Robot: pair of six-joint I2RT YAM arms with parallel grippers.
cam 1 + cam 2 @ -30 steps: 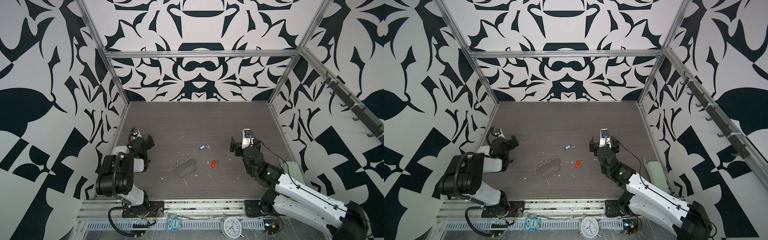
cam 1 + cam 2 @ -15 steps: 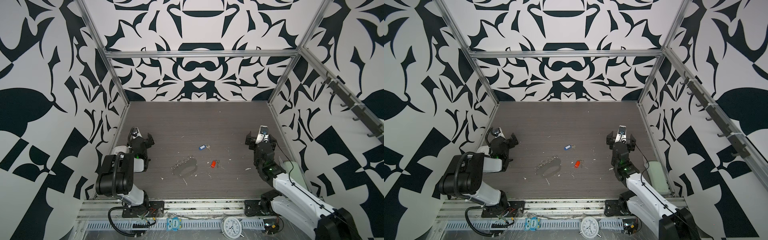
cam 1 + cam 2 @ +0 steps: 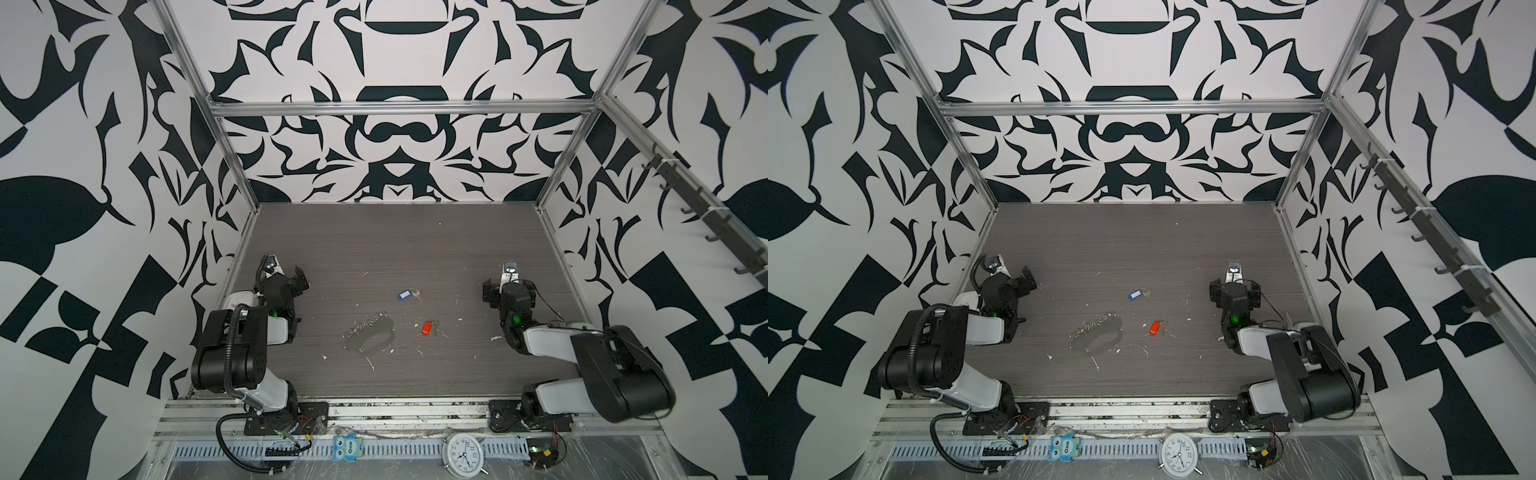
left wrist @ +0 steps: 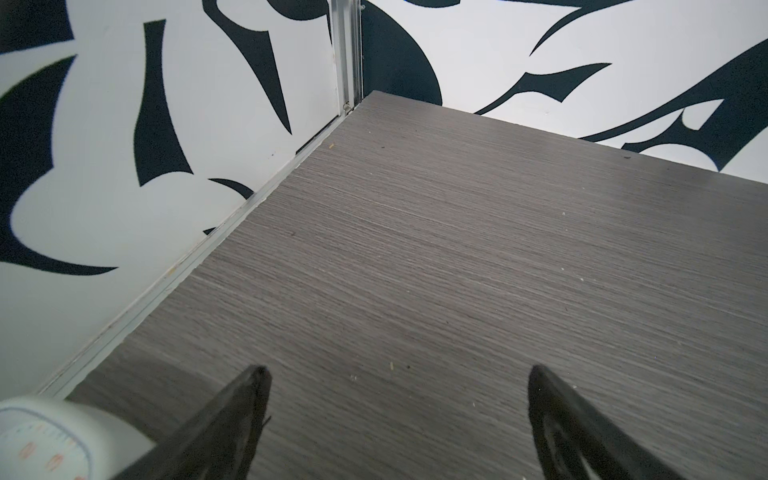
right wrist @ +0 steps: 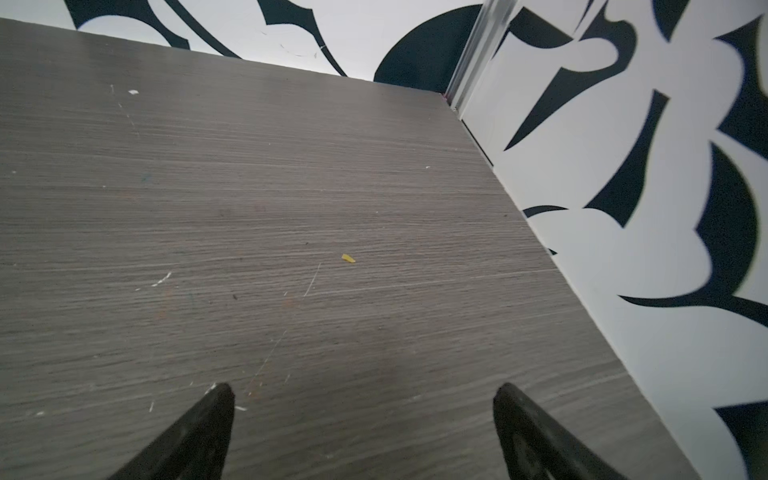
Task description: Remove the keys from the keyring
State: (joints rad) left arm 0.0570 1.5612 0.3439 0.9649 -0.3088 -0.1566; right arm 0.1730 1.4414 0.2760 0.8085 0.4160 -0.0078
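Note:
In both top views the keyring (image 3: pixel 374 334) (image 3: pixel 1100 334), a curved grey strap with a row of silver clips, lies mid-table. The two keys lie apart from it. The blue-tagged key (image 3: pixel 405 294) (image 3: pixel 1134 294) is behind it to the right, and the red-orange-tagged key (image 3: pixel 426 328) (image 3: pixel 1154 328) is on its right. My left gripper (image 3: pixel 291 282) (image 3: pixel 1019 284) (image 4: pixel 398 372) is open over bare table by the left wall. My right gripper (image 3: pixel 509 293) (image 3: pixel 1235 294) (image 5: pixel 365 390) is open over bare table near the right wall. Neither wrist view shows keys or keyring.
White flecks litter the table around the keyring. A yellow chip (image 5: pixel 348 258) lies ahead of the right gripper. A white dial-faced object (image 4: pixel 41 436) (image 3: pixel 239 299) sits beside the left arm at the wall. A clock (image 3: pixel 463 451) and a blue owl timer (image 3: pixel 348 448) stand on the front rail.
The right arm has pulled back from near the keys to the right side and folded. Left arm, keys and keyring have stayed put.

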